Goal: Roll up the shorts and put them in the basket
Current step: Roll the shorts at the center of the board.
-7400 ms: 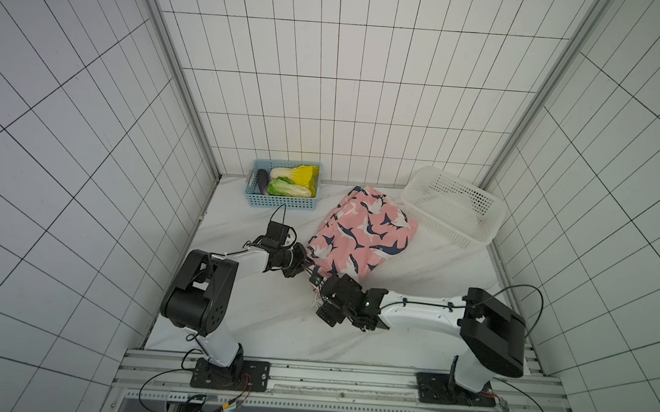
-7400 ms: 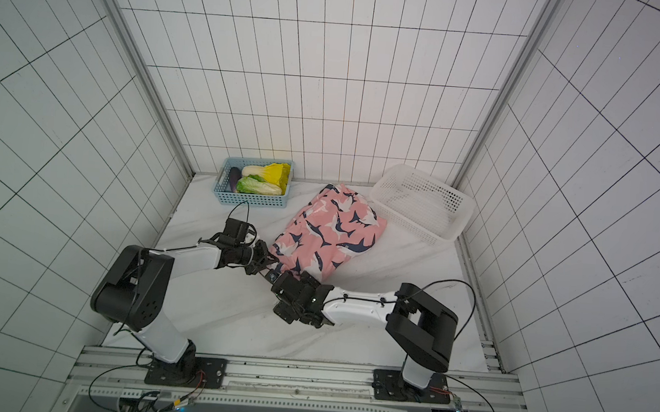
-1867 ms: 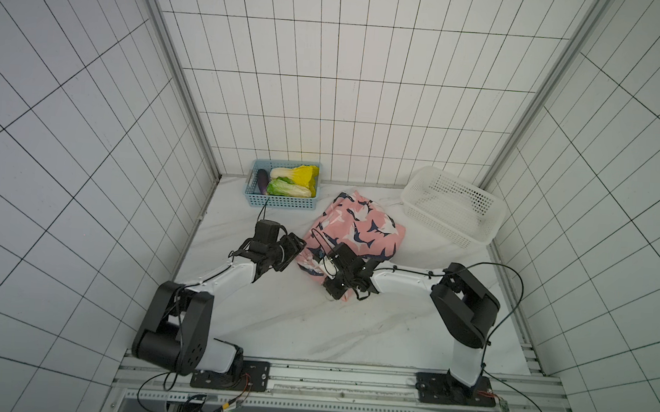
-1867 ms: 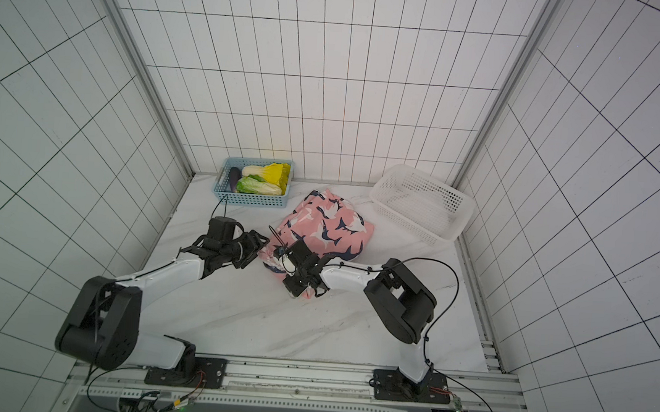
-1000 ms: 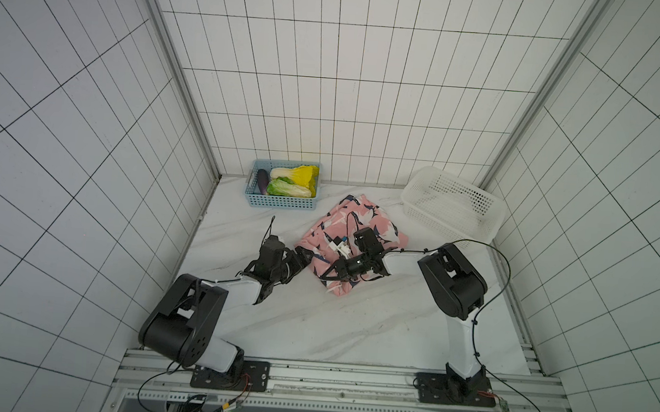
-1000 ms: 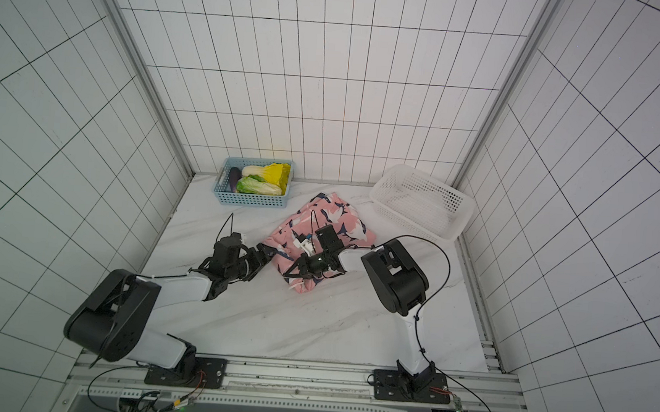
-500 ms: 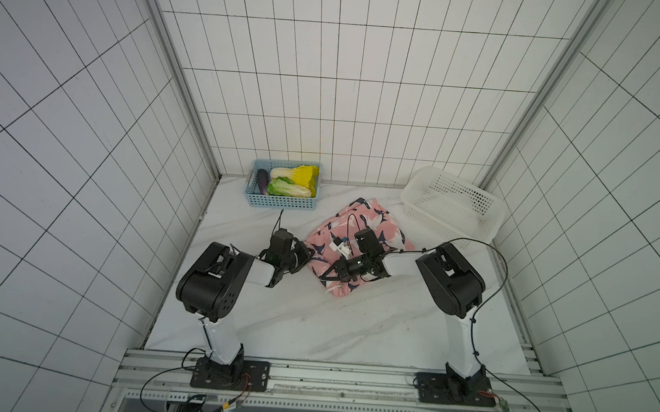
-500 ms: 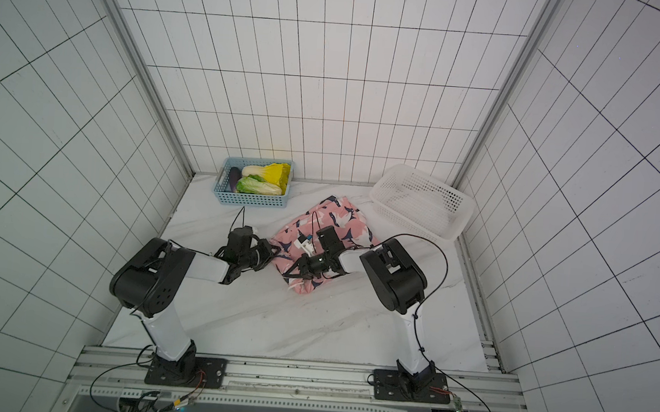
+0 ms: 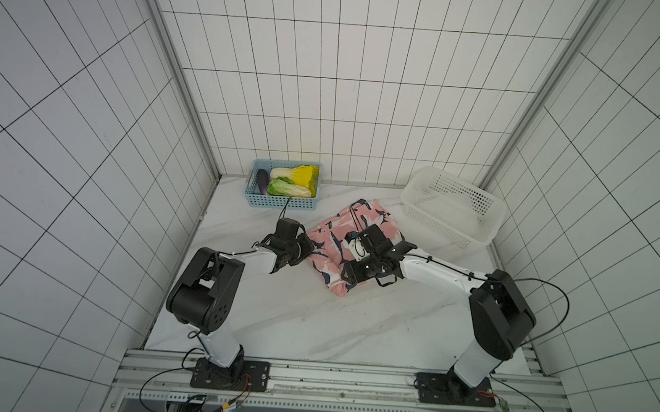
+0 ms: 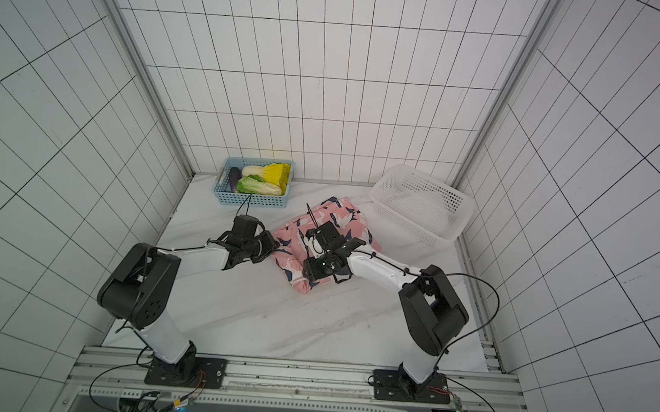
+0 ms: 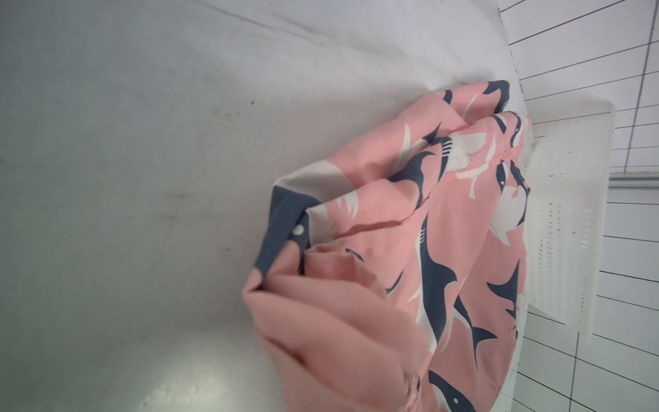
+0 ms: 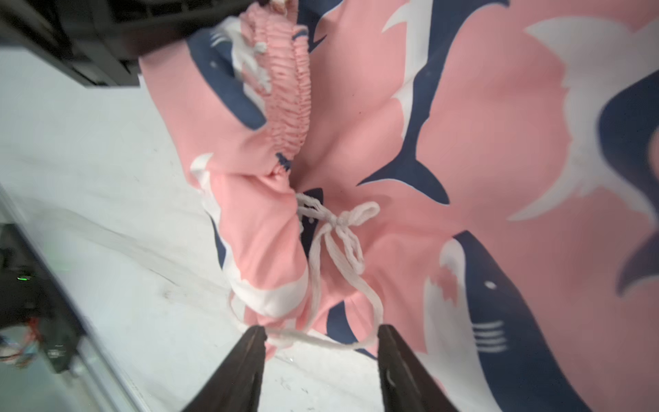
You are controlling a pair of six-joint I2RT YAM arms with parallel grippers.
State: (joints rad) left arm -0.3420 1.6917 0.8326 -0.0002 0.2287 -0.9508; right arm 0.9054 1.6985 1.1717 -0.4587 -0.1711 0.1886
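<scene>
Pink shorts [image 9: 375, 218] lie more bunched than before; left fingers [image 9: 304, 249] pinch them, right fingers [image 12: 249, 364] spread.

White marble table [image 9: 312, 325] bears shorts [image 9: 373, 219], blue basket [image 9: 281, 202], white basket [image 9: 438, 222].

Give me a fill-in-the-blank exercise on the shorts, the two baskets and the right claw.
1. The pink fabric shorts are printed with navy-and-white ____.
2. The right claw stands ____ at the shorts' white cord drawstring.
3. The leafy cabbages lie in the ____ plastic mesh basket.
4. The white perforated plastic basket is ____.
Missing words: sharks; open; blue; empty.
</scene>
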